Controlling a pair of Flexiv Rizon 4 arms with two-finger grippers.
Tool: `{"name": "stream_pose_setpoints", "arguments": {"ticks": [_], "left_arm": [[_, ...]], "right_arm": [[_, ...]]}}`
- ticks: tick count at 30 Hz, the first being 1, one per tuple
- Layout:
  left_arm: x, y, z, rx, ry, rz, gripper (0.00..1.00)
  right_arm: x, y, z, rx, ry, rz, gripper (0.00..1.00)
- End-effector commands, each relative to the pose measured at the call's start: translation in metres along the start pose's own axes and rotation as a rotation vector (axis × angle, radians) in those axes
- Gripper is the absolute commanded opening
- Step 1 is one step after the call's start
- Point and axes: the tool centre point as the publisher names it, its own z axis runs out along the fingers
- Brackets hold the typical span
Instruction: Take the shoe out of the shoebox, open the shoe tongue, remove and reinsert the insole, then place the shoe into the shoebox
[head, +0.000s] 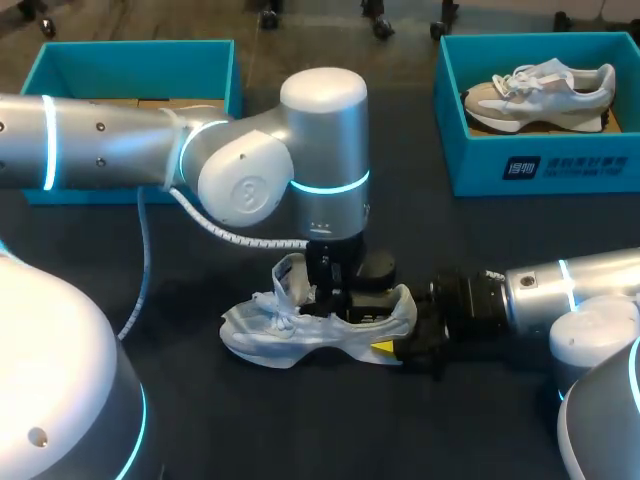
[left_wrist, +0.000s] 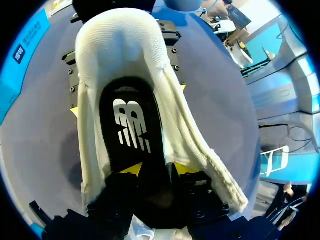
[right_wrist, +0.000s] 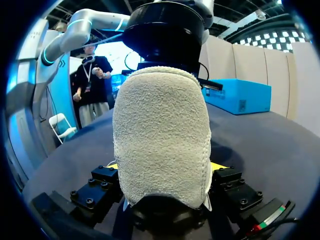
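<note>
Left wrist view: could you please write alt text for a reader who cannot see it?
Looking down into a white shoe on the table: a black insole with a white logo lies inside. The left hand sits at the insole's near end, in the shoe's opening.

We see a white logo mark printed on the black insole (left_wrist: 131, 132) inside the shoe (left_wrist: 125, 45). The teal shoebox (head: 480, 165) at the right carries a dark label with white characters and a line of small print on its front wall, all too small for us to make out. A blue box (right_wrist: 239, 96) beyond the shoe's heel bears a small dark label, also illegible. A round embossed emblem sits on the left arm (head: 243, 190), on its joint cap.
</note>
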Motion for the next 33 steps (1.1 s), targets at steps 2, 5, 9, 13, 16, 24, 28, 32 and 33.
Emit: {"name": "stream_pose_setpoints", "arguments": {"ticks": [2, 5, 9, 13, 16, 24, 28, 32, 33], "left_arm": [[0.000, 0.003, 0.020, -0.011, -0.108, 0.015, 0.36], [-0.004, 0.003, 0.025, -0.024, -0.150, 0.015, 0.38], [-0.010, 0.005, 0.030, -0.039, -0.193, -0.011, 0.38], [-0.022, 0.006, 0.032, -0.058, -0.256, -0.038, 0.20], [-0.030, 0.007, 0.029, -0.055, -0.245, -0.059, 0.02], [-0.034, 0.009, 0.013, -0.017, -0.205, -0.081, 0.00], [-0.026, 0.008, 0.002, 0.028, -0.160, -0.073, 0.00], [-0.016, 0.006, -0.015, 0.091, -0.118, -0.060, 0.00], [-0.014, 0.005, -0.019, 0.107, -0.112, -0.058, 0.00]], "right_arm": [[-0.001, -0.001, 0.002, 0.002, 0.000, 0.000, 0.00], [-0.001, -0.001, 0.002, 0.002, 0.000, 0.000, 0.00], [-0.001, -0.001, 0.002, 0.002, 0.000, 0.000, 0.00], [-0.001, -0.001, 0.002, 0.002, 0.000, 0.000, 0.00], [-0.001, -0.001, 0.002, 0.002, 0.000, 0.000, 0.00], [-0.001, -0.001, 0.002, 0.002, 0.000, 0.000, 0.00], [-0.001, -0.001, 0.002, 0.002, 0.000, 0.000, 0.00], [-0.001, -0.001, 0.002, 0.002, 0.000, 0.000, 0.00], [-0.001, -0.001, 0.002, 0.002, 0.000, 0.000, 0.00]]}}
